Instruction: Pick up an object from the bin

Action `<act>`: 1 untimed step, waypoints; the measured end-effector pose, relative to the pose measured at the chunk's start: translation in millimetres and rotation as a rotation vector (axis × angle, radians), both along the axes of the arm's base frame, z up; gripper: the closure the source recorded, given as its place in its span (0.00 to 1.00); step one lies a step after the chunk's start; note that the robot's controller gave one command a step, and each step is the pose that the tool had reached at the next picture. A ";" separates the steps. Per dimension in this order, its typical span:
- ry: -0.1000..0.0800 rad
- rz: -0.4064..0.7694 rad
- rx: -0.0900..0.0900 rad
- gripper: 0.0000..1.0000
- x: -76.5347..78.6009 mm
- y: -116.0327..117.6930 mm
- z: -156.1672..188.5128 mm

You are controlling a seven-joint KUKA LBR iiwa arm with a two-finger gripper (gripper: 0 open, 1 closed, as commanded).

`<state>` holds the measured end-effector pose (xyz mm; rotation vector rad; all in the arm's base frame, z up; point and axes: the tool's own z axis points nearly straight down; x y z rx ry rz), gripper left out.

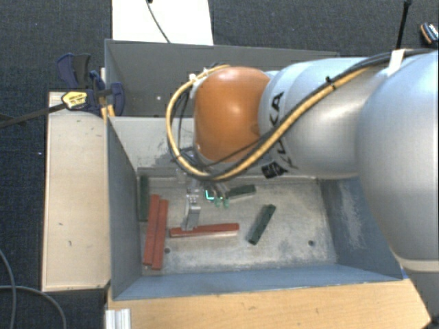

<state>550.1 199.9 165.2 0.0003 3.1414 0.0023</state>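
One big silver arm (357,136) comes in from the right with its orange wrist cover (230,112) hanging over the back of the grey bin (274,279), so it hides a good part of the floor. I count six small sticks in there, three red and three dark green, though something may be tucked under the cover. What looks like two red bars lie side by side as a red pair (155,233) by the left wall, running front to back. The lone red bar (209,231) is the one that matters, I think. It lies flat mid-floor with its long axis left to right, and the gripper (192,214) sits right over its left end, just behind it. Whether they're touching, I can't say. The tilted green bar (261,223) lies off to the right, well clear, the wall green bar (143,197) lies along the left wall, and the hidden green bar (240,192) pokes out just right of the wrist. I honestly can't tell whether the gripper is spread or closed. My guess is a straight drop lands across that bar's short side.
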 end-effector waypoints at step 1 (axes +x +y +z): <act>0.002 0.177 -0.002 0.00 10.1 -73.9 -97.0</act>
